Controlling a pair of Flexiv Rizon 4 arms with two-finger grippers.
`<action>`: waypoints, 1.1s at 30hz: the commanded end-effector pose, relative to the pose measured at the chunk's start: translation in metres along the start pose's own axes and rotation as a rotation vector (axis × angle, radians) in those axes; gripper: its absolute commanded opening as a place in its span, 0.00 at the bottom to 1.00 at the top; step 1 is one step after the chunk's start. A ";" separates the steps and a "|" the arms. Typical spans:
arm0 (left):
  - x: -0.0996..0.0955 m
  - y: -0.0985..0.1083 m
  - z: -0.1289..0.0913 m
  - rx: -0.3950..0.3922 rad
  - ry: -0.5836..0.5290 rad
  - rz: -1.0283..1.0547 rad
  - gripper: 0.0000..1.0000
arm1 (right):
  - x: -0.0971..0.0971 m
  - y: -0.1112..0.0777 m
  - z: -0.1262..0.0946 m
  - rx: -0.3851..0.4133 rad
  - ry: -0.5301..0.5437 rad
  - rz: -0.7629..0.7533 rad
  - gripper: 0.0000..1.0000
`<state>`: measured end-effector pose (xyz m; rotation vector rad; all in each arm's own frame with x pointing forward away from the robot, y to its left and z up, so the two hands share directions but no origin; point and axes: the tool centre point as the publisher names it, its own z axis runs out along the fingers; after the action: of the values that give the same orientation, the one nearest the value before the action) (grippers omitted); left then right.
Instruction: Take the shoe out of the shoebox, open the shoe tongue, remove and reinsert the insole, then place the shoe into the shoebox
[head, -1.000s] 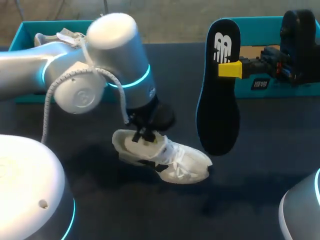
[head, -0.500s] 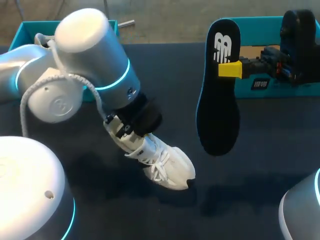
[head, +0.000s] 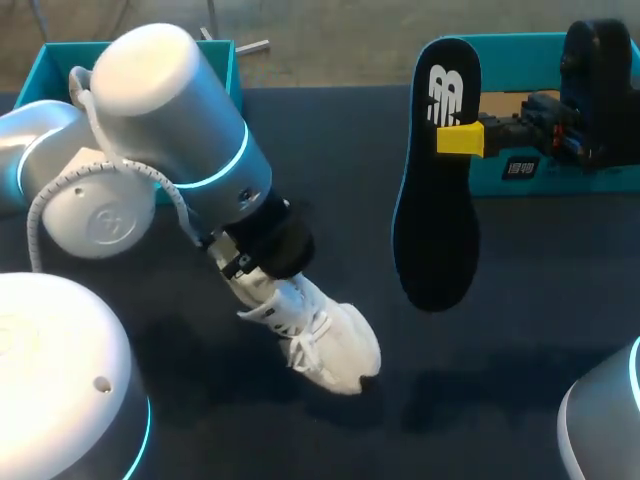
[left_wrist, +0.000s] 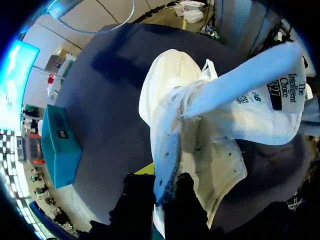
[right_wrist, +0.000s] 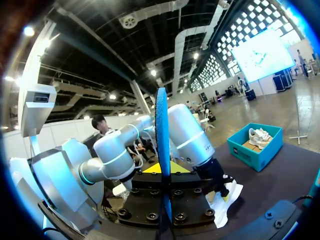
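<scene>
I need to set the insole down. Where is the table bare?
Bare: the table right of the hanging insole, in front of the shoebox; also the near strip right of the shoe. Crowded around the left arm.

Left gripper (left_wrist: 161, 192) with its black fingers (left_wrist: 136, 200) pinching the side wall of a white shoe (left_wrist: 170, 90), toe pointing away ahead of the fingers, laces (left_wrist: 182, 97) loose, tongue (left_wrist: 250, 75) flipped out sideways, dark table (left_wrist: 110, 100) beneath, teal shoebox (left_wrist: 57, 150) well off to one side.
</scene>
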<state>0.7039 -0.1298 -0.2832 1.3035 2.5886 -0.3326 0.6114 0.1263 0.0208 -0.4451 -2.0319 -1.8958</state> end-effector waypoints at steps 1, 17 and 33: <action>0.010 -0.002 -0.014 0.050 0.002 0.385 0.00 | -0.002 0.001 0.003 0.003 0.001 0.002 0.00; 0.006 -0.021 0.004 0.060 0.065 0.602 0.00 | -0.002 0.001 0.003 0.003 0.001 0.002 0.00; 0.014 -0.046 0.029 0.116 0.106 0.582 0.00 | -0.002 0.001 0.003 0.003 0.001 0.002 0.00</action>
<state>0.6598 -0.1446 -0.3041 2.0712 2.1462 -0.3186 0.6114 0.1263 0.0208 -0.4450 -2.0319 -1.8958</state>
